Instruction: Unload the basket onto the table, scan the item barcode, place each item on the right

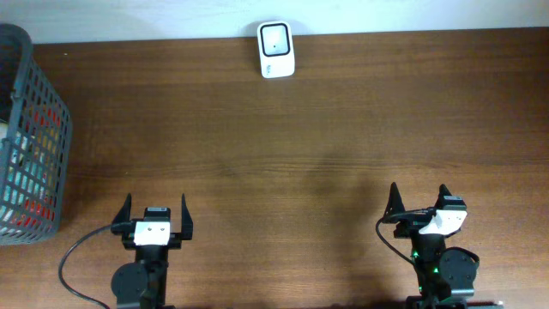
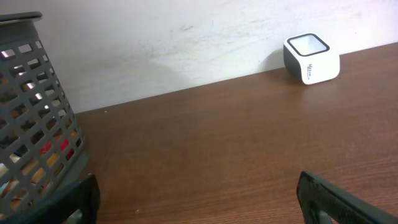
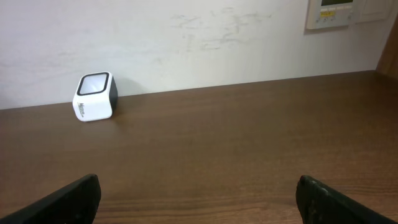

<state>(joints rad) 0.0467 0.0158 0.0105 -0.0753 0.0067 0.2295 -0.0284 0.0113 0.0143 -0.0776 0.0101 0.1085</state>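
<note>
Brown wooden table (image 1: pixel 300 129) — both sets of jaws wide, nothing held.
Grey plastic mesh basket (image 1: pixel 39 129) at far left, red and yellow items (image 1: pixel 33 210) inside; left gripper (image 1: pixel 155 202) and right gripper (image 1: pixel 419 190) at the near edge, fully spread, empty; small white-and-black box scanner (image 1: pixel 275 49) at back edge, centre.

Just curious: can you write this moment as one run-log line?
left end effector: open, empty | right end effector: open, empty | scanner: far side, untouched | basket: left side, items inside
</note>
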